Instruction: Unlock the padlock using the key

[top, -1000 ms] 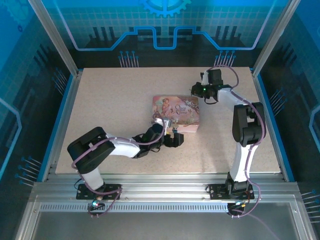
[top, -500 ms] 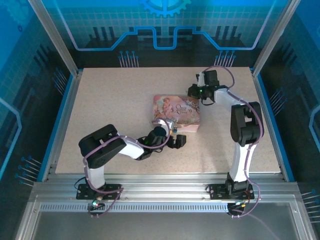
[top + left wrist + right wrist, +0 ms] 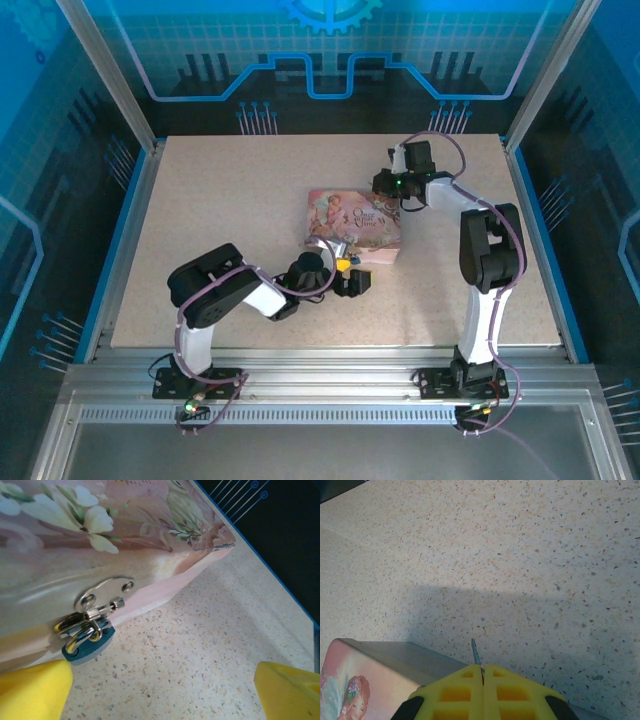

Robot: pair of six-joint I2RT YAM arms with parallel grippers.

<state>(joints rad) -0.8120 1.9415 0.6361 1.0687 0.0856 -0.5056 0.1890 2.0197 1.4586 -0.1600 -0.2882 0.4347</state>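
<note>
Teal padlock just ahead of left claw

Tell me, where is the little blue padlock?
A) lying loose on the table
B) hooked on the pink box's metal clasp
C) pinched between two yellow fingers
B: the padlock hangs by its silver shackle from the clasp on the pink box.
</note>
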